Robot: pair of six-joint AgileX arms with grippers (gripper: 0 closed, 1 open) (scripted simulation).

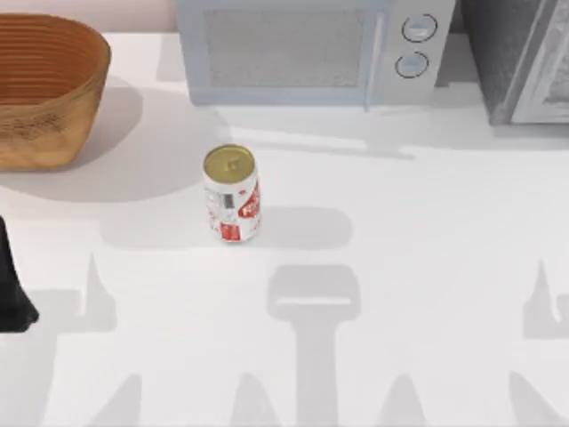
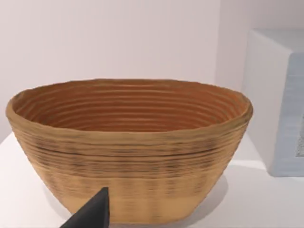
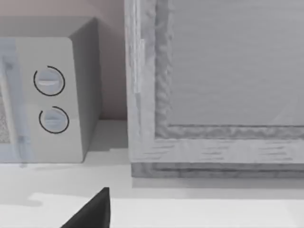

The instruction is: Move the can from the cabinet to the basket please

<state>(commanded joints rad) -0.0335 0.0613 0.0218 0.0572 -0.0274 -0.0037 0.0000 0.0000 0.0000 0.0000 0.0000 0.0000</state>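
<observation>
The can (image 1: 231, 194) stands upright on the open table (image 1: 427, 222), out of the cabinet (image 1: 520, 58), the basket (image 1: 44, 89) unfilled; I cannot tell my fingers' state

L arm (image 1: 13, 289) at table's left edge, hand state unclear

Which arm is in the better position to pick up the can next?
Probably the left. The can stands upright on the table left of centre, toward the basket, and the left gripper sits at the table's left edge.
</observation>
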